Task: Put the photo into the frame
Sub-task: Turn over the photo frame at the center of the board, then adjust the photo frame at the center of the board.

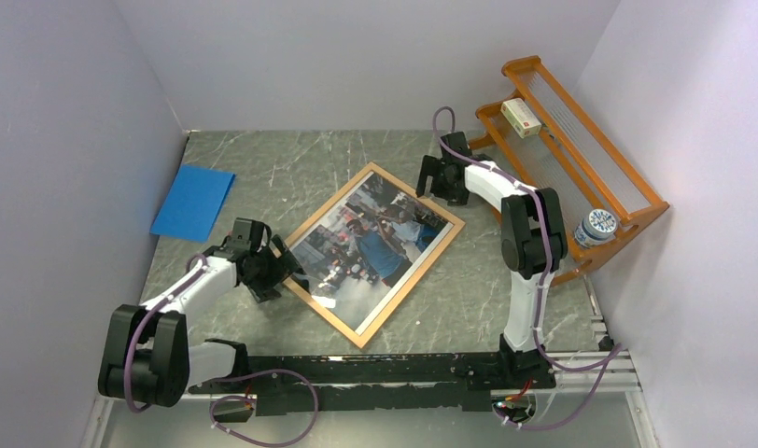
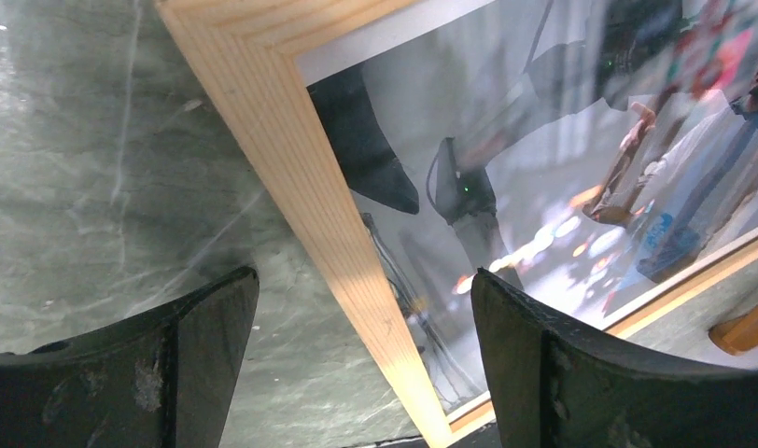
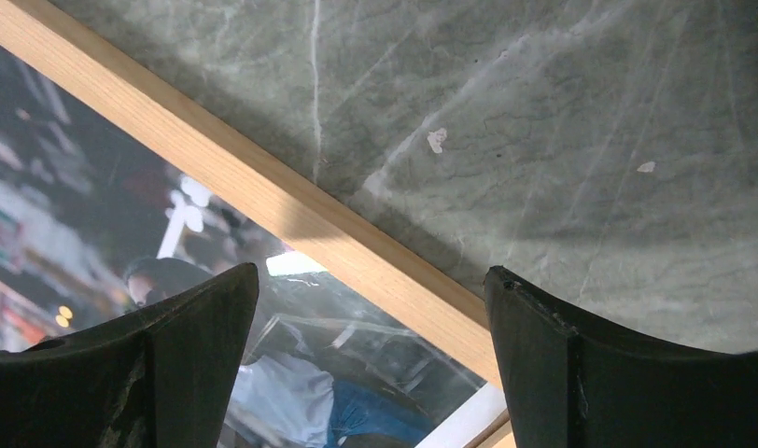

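Photo [image 1: 380, 238] lies face-up inside frame [image 1: 324, 315], flat on table [image 1: 291, 168]. Top view: left hand [image 1: 280, 271] at its near-left edge, right hand [image 1: 431, 177] at the far corner.
Left wrist: fingers wide apart, straddling the frame edge, gripping nothing.
Right wrist: same, spread over the far edge, empty.
Looks like final seating. Next I'd lift both hands clear without nudging it.

The frame [image 2: 296, 159] is showing pale bare wood, matt, with fine grain. The photo [image 2: 543, 187] is looking glossy, throwing back lights and a dark arm. The table [image 2: 95, 168] is looking like smooth grey-green marbled stone. The left gripper [image 2: 363, 280] and right gripper [image 3: 371, 271] are showing scuffed black matt plastic. The rack [image 1: 525, 67] is gleaming as varnished orange wood. The blue sheet [image 1: 193, 201] is looking matt.
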Controlling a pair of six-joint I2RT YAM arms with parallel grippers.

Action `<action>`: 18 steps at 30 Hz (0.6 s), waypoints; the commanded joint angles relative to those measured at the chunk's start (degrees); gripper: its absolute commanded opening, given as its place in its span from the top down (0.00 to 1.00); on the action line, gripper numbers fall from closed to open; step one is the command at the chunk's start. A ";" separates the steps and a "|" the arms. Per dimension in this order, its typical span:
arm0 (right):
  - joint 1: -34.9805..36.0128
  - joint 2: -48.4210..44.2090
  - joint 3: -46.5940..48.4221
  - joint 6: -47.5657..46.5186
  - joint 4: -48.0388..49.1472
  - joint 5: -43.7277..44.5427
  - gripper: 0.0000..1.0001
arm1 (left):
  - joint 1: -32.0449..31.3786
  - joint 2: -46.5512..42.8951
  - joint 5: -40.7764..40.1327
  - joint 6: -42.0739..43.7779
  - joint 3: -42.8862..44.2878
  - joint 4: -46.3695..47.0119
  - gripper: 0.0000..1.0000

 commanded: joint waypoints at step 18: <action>-1.23 -10.58 -15.14 0.42 5.55 -16.89 0.08 | 1.96 11.65 1.37 6.27 10.77 7.36 0.09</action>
